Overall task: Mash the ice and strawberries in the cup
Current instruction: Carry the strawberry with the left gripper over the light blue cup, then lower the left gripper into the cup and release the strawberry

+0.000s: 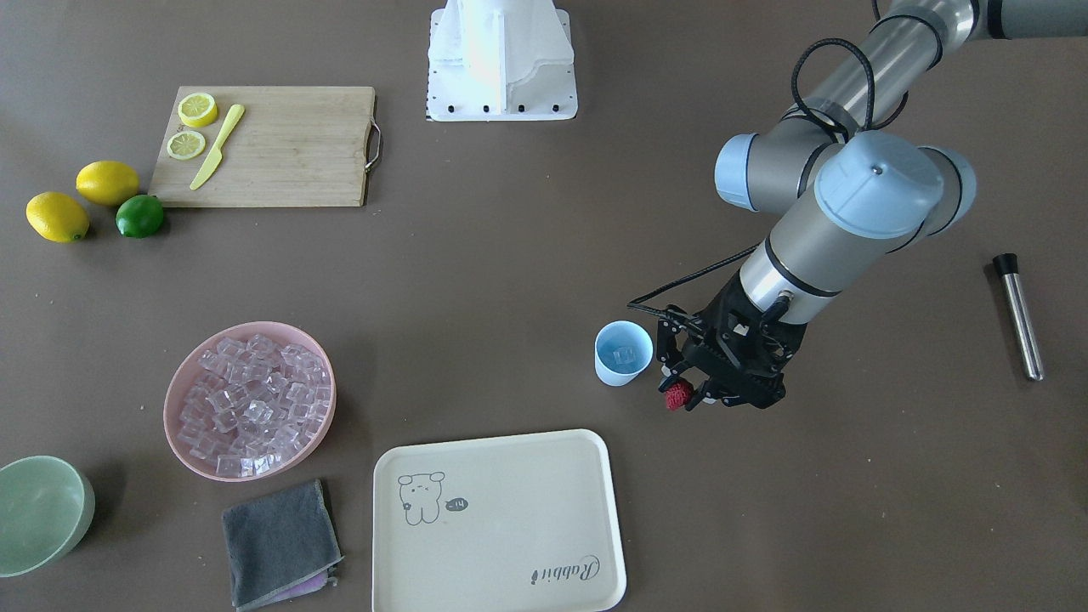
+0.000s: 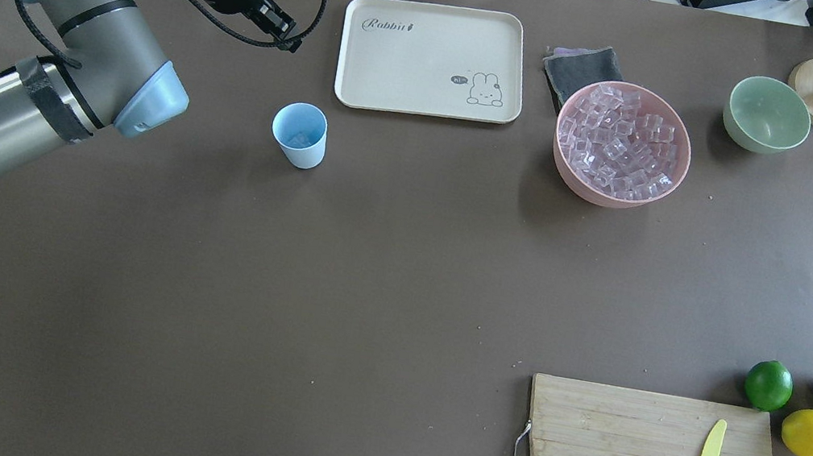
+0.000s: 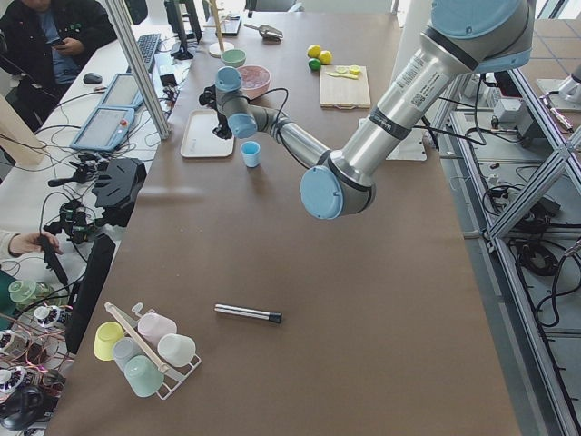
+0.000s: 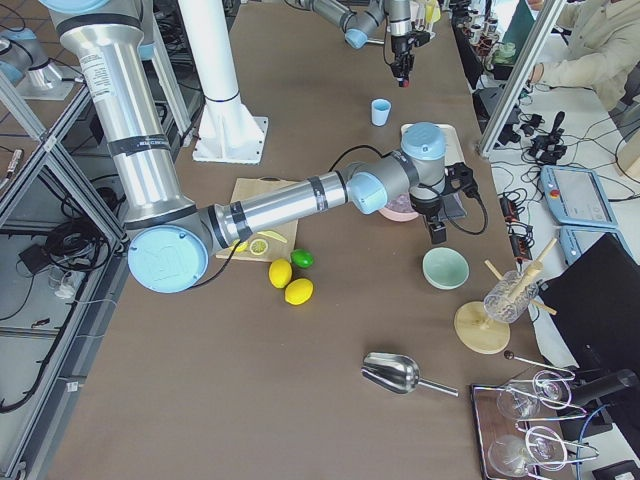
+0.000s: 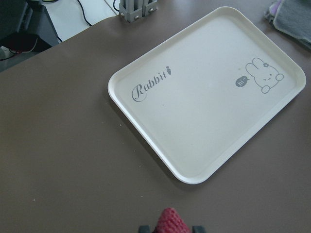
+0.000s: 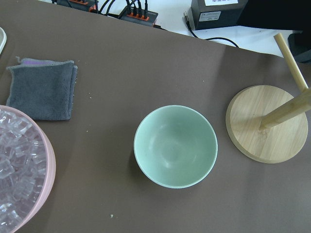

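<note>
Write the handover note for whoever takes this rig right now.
Left hand: shut on the strawberry, held beside the cup, not over it.
Right hand: above the table by the green bowl; it is open.
The cup stands upright with some ice inside; the rest fills the pink bowl.
Done: ice in the cup, strawberry picked up.
Left: drop the strawberry in, then mash. A metal rod lies on the table on the left arm's side.
</note>
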Action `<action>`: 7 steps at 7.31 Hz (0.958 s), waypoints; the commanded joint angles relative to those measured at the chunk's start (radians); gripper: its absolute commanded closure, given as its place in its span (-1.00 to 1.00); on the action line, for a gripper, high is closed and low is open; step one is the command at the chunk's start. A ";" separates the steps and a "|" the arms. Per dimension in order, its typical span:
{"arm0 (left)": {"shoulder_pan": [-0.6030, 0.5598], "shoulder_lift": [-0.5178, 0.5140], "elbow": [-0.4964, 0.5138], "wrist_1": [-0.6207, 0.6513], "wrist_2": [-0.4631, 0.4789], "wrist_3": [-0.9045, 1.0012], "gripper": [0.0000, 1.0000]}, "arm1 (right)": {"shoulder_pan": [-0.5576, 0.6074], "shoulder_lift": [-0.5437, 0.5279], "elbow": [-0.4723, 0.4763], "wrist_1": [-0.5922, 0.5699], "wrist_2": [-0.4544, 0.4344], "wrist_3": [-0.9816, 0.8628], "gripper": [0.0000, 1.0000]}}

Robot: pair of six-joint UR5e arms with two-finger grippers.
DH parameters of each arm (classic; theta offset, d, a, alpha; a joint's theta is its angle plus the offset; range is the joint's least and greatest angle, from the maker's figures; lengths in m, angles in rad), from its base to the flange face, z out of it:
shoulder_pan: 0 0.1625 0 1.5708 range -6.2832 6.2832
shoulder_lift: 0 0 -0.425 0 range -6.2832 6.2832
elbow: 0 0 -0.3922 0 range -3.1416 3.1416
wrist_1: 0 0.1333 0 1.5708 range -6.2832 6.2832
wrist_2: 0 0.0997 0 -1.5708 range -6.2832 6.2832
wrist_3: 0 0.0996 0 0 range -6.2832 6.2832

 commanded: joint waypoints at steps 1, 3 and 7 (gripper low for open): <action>0.044 0.015 0.001 -0.018 0.002 -0.020 0.82 | 0.000 0.001 -0.002 0.001 -0.001 0.000 -0.99; 0.069 0.050 -0.008 -0.034 0.003 -0.020 0.82 | 0.000 -0.002 -0.002 0.001 -0.010 0.000 -0.99; 0.075 0.070 -0.013 -0.064 0.003 -0.023 0.64 | 0.000 -0.003 -0.002 0.001 -0.020 0.000 -0.99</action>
